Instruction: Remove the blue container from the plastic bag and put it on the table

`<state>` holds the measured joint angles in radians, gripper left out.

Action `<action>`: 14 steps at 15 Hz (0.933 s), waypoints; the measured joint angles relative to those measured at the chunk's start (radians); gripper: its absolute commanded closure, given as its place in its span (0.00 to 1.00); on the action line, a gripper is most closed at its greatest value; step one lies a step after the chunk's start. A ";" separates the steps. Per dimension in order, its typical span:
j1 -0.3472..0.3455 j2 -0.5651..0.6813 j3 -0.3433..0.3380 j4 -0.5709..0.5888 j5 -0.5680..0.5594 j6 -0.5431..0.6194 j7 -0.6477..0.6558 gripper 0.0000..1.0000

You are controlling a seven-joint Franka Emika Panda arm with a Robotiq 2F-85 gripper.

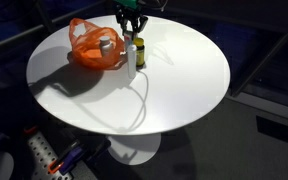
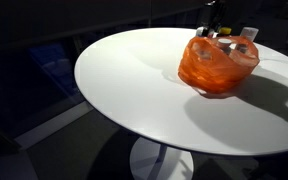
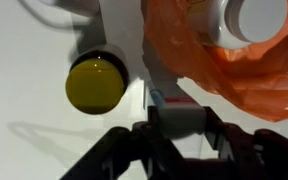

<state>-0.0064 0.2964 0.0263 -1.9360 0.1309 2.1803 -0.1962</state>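
An orange plastic bag [image 1: 96, 48] lies on the white round table [image 1: 174, 90], and also shows in an exterior view [image 2: 216, 62]. Inside it is a container with a white cap [image 3: 254, 18]; I cannot make out any blue on it. A slim white container [image 1: 130, 56] stands upright beside the bag. In the wrist view a small box behind it runs up to my gripper [image 3: 181, 112], whose fingers are open around its top. The gripper [image 1: 132, 27] hangs straight above the box.
A bottle with a yellow cap [image 3: 95, 85] stands right beside the white container, also in an exterior view [image 1: 140, 50]. The table edge curves round in front [image 2: 134, 110]. Cables and gear lie on the floor [image 1: 49, 155].
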 measured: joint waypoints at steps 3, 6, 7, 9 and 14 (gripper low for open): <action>0.007 0.000 0.001 -0.007 -0.008 0.034 0.000 0.77; 0.010 0.000 0.002 -0.014 -0.015 0.050 0.000 0.45; 0.010 0.000 0.002 -0.018 -0.018 0.054 0.000 0.28; 0.010 0.000 0.002 -0.026 -0.020 0.058 0.001 0.16; 0.010 -0.013 0.002 -0.030 -0.020 0.057 0.001 0.00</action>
<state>0.0035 0.2837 0.0281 -1.9660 0.1105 2.2374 -0.1956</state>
